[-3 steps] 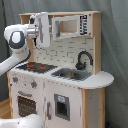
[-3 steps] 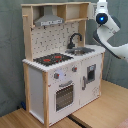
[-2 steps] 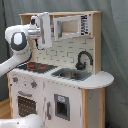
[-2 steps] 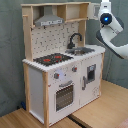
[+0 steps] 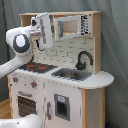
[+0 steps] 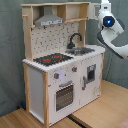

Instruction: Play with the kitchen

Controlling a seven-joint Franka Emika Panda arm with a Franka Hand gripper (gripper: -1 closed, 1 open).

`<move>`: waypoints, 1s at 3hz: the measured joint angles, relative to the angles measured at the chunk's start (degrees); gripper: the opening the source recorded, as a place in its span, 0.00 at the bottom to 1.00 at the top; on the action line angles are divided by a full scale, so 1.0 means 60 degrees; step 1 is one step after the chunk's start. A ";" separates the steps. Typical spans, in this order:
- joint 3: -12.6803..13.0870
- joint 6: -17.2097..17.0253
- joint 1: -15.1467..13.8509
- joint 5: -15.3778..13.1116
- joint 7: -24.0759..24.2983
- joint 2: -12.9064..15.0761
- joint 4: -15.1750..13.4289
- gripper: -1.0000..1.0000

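Arm (image 5: 20, 45) has barely moved near the kitchen (image 5: 60, 75) standing on the wooden floor (image 6: 90, 117), its head now at the top shelf by the open microwave door; tool grip cannot be told; contact looks imminent.

Hob (image 5: 39, 67) clear above; faucet (image 5: 83, 59) blocks over sink (image 5: 72, 75).
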 joint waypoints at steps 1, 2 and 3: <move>0.0025 0.0021 0.0008 0.0002 0.0006 0.0000 0.0004 1.00; 0.0126 0.0175 0.0122 0.0006 0.0012 0.0000 0.0021 1.00; 0.0427 0.0362 0.1048 0.0006 -0.0045 -0.0009 -0.0003 1.00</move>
